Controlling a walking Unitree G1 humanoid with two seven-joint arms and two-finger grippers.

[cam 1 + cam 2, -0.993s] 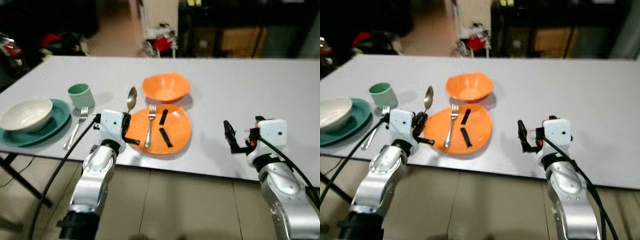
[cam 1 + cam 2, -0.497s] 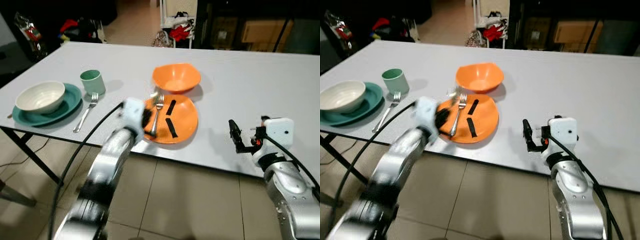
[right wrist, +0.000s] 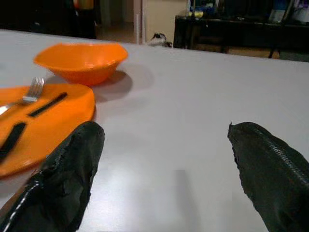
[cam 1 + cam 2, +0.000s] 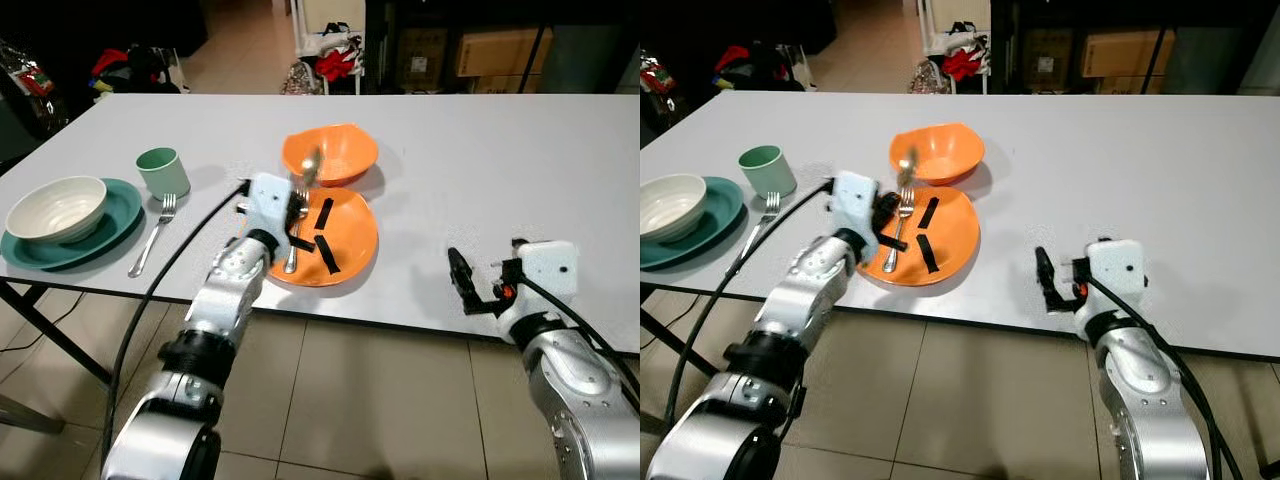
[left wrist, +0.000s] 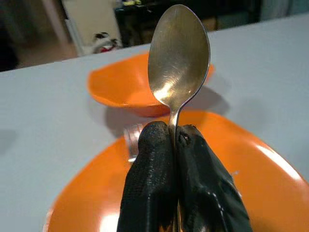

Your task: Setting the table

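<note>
The left gripper [image 5: 175, 137] holds a silver spoon [image 5: 177, 58] by its thin handle, with both black fingers pressed tight around it. The spoon stands up with its round end on top. The gripper hangs over the near left part of the orange plate [image 4: 355, 245], close to the front edge of the white table [image 4: 480, 170].

A fork [image 4: 294, 240] lies on the orange plate, and two short black strips [image 4: 326, 252] lie on the plate beside it. An orange bowl [image 4: 330, 155] sits on the table just behind the plate, touching or almost touching its far edge.

The right gripper [image 3: 164, 169] is held low over the bare table near its front edge, well to the right of the orange plate. Its two black fingers [image 3: 72, 169] are spread wide and hold nothing.

Far to the left is another place setting. A white bowl [image 4: 55, 208] sits on a teal plate [image 4: 115, 215]. A second fork [image 4: 152, 235] lies on the table just to the right of that plate. A small green cup [image 4: 163, 172] stands behind the second fork.
</note>
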